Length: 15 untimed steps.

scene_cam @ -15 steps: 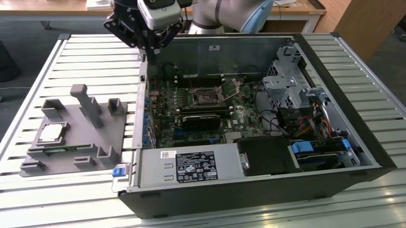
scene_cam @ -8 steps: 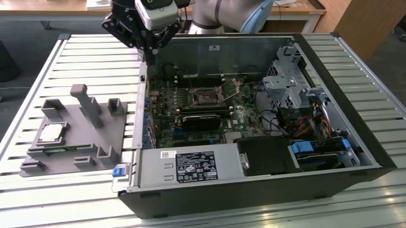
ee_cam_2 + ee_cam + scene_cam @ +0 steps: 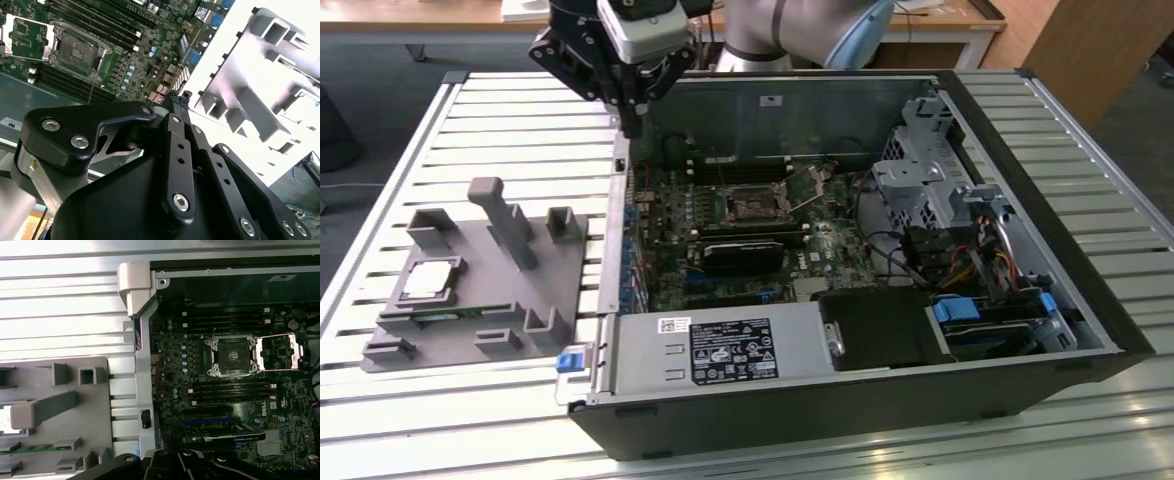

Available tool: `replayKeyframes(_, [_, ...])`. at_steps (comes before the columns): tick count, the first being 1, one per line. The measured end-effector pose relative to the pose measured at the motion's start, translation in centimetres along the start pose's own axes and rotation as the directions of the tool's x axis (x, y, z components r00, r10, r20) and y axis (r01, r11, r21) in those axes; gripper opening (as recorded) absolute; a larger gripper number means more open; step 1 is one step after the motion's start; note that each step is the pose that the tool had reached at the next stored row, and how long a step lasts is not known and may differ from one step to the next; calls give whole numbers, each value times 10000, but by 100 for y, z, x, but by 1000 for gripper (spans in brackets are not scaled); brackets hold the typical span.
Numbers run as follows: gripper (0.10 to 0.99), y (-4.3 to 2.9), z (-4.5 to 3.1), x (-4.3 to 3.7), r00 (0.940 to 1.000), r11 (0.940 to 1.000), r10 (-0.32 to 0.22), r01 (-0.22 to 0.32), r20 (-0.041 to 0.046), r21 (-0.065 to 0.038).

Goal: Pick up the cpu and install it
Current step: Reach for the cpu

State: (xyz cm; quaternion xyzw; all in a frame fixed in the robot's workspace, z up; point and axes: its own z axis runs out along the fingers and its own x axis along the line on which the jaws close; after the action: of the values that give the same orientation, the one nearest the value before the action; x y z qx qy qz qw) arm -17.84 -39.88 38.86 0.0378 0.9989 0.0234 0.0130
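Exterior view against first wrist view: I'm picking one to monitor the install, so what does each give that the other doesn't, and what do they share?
Exterior view: the cpu lying whole on the grey fixture tray, the power supply, the drive cage, and the end effector over the case wall at the exterior view's left. First wrist view: a straight-down look into the empty socket, its metal frame swung open beside it. Both: tray, socket, motherboard.

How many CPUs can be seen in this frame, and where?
1. The cpu lies on the grey fixture tray, on the exterior view's left of the open computer case. The motherboard socket looks empty.
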Motion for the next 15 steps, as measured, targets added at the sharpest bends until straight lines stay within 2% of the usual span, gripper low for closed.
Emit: replayKeyframes(15, [106, -3, 4, 33, 10000, 10000, 1, -1, 0, -2])
